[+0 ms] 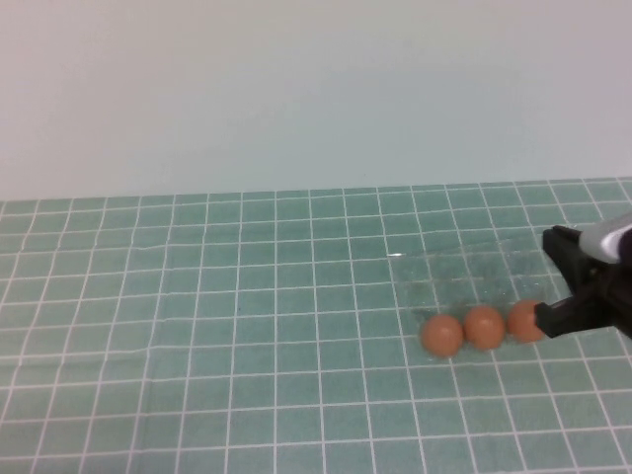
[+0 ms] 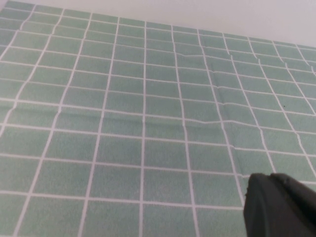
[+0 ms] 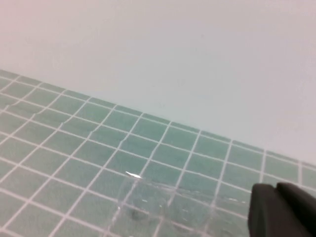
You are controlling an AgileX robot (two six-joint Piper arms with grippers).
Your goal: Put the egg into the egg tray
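High view: three eggs in a row near the table's right edge.

The right claw (image 1: 558,276) reaches in from the right edge, nearly shut, its near finger touching the egg (image 1: 526,321) at the row's right end. The egg tray (image 1: 464,272) glints faintly just behind the eggs. The left claw (image 2: 276,207) hangs over bare green table (image 1: 197,326); I cannot tell its state.
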